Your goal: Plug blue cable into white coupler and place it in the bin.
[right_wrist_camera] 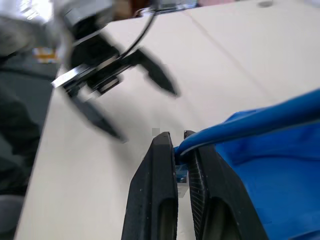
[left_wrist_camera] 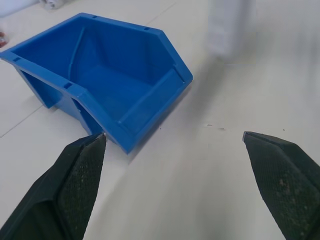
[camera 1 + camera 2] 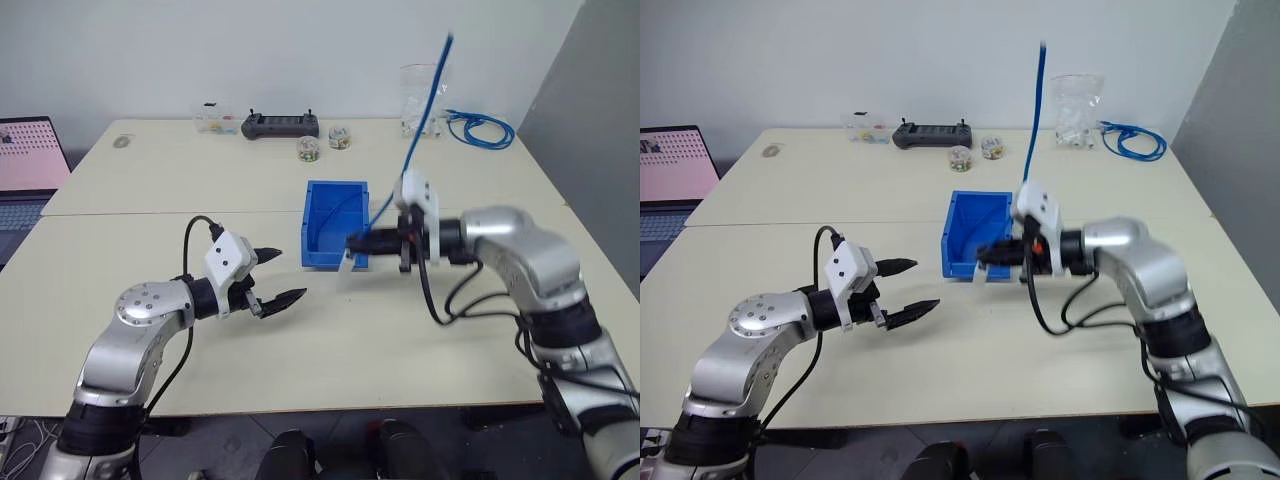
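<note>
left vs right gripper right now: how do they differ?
The left gripper is wide open and holds nothing; the right gripper is shut on the blue cable. The left hangs over bare table, apart from the bin; the right sits at the bin's front lip, the cable rising steeply from it. The white coupler hangs below the right gripper's tips. Both have black fingers and point roughly toward each other.

Open tool fingers wide apart, bin just beyond, on table
</note>
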Available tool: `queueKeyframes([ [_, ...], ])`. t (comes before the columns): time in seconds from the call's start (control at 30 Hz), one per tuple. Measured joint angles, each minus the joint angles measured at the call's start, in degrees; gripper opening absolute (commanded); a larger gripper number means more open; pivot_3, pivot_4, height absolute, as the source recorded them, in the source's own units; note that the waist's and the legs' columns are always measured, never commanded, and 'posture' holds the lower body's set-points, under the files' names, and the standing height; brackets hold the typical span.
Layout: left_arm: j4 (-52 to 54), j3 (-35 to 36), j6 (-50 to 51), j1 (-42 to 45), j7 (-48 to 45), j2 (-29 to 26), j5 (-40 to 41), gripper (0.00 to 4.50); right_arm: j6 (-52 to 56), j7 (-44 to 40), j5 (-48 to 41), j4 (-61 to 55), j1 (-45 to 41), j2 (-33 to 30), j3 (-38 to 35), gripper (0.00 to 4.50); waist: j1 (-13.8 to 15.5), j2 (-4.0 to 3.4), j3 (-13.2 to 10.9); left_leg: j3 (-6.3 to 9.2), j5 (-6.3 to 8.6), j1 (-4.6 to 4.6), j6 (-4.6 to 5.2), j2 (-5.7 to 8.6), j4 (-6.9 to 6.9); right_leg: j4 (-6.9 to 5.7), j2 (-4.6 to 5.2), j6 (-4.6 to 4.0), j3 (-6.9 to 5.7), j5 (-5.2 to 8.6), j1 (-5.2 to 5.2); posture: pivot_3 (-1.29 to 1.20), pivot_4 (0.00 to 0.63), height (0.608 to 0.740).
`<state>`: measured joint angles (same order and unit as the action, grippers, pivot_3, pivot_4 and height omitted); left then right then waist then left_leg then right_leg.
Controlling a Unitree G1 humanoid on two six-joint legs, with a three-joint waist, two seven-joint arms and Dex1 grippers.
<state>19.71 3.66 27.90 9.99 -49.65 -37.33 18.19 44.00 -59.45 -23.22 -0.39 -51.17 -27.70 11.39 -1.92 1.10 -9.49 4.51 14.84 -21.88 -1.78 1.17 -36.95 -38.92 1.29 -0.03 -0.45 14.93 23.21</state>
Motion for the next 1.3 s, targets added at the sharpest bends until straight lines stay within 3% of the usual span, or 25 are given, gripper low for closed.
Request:
queueKeyframes([
  [0.23, 1.02, -1.67, 0.14, 1.12, 5.26, 1.03, -2.42, 4.5, -9.11, -2.14, 8.89, 24.85, -12.23, 5.8, 6.69, 0.03, 0.2, -0.02, -0.03, -0.15, 0.0, -0.08, 0.0, 0.08, -0.01, 0.04, 0.02, -0.02, 0.03, -0.02, 0.06, 0.0, 0.15, 0.74],
  [0.3, 1.07, -2.96, -0.39, 2.17, 5.48, 1.43, -2.95, 4.5, -13.68, -2.78, 12.71, 34.57, -17.12, 7.96, 8.81, 0.74, 0.16, -0.03, -0.04, -0.17, 0.0, -0.07, 0.0, 0.08, -0.01, 0.03, 0.03, -0.03, 0.02, -0.02, 0.07, 0.0, 0.15, 0.74],
  [0.43, 0.99, -6.16, -1.38, 4.87, 5.47, 2.88, -3.37, 4.5, -26.94, -1.06, 22.51, 58.94, -28.88, 14.98, 13.1, 1.6, -0.04, -0.08, -0.11, -0.16, 0.0, -0.04, -0.01, 0.02, 0.04, 0.0, 0.0, -0.06, 0.05, -0.02, 0.09, 0.0, 0.15, 0.74],
  [0.67, -0.7, -6.66, -2.26, 5.63, 6.51, 3.1, -4.55, 4.5, -35.54, 5.51, 25.45, 71.02, -33.9, 19.46, 8.36, 3.27, 0.07, -0.11, -0.32, -0.1, 0.0, -0.09, -0.02, 0.04, 0.03, -0.02, 0.02, -0.12, 0.08, 0.01, 0.1, 0.0, 0.15, 0.74],
  [0.87, -1.48, -6.96, -2.27, 6.83, 7.67, 4.46, -4.68, 4.5, -39.27, 12.68, 24.2, 71.76, -36.66, 19.48, 0.55, 4.47, 0.09, -0.11, -0.32, -0.09, 0.0, -0.1, -0.02, 0.05, 0.03, -0.02, 0.03, -0.12, 0.08, 0.01, 0.09, 0.0, 0.15, 0.74],
  [1.07, -3.89, -4.2, -1.88, 7.88, 11.72, 5.8, -4.67, 4.5, -39.05, 7.7, 21.62, 64.36, -32.29, 13.56, -4.64, 4.47, 0.24, -0.09, -0.33, -0.05, 0.0, -0.14, -0.01, 0.07, 0.0, 0.01, 0.05, -0.11, 0.02, 0.01, 0.06, 0.0, 0.15, 0.74],
  [1.17, -5.2, -0.01, 0.11, 9.17, 14.33, 5.21, -4.31, 4.5, -34.53, 2.64, 19.47, 48.06, -20.65, 8.67, -4.9, 4.47, 0.29, -0.02, -0.29, 0.01, 0.0, -0.19, -0.01, 0.08, 0.01, 0.04, 0.08, -0.09, -0.03, 0.0, 0.05, 0.0, 0.15, 0.74],
  [1.3, -6.36, 3.53, 1.42, 9.76, 15.53, 3.54, -3.92, 4.5, -20.01, -1.94, 13.48, 17.78, 1.39, 0.75, -5.05, 4.47, 0.54, -0.08, -0.33, 0.08, 0.0, -0.34, -0.01, 0.07, -0.02, 0.09, 0.11, -0.09, -0.08, 0.01, 0.1, 0.0, 0.15, 0.74],
])
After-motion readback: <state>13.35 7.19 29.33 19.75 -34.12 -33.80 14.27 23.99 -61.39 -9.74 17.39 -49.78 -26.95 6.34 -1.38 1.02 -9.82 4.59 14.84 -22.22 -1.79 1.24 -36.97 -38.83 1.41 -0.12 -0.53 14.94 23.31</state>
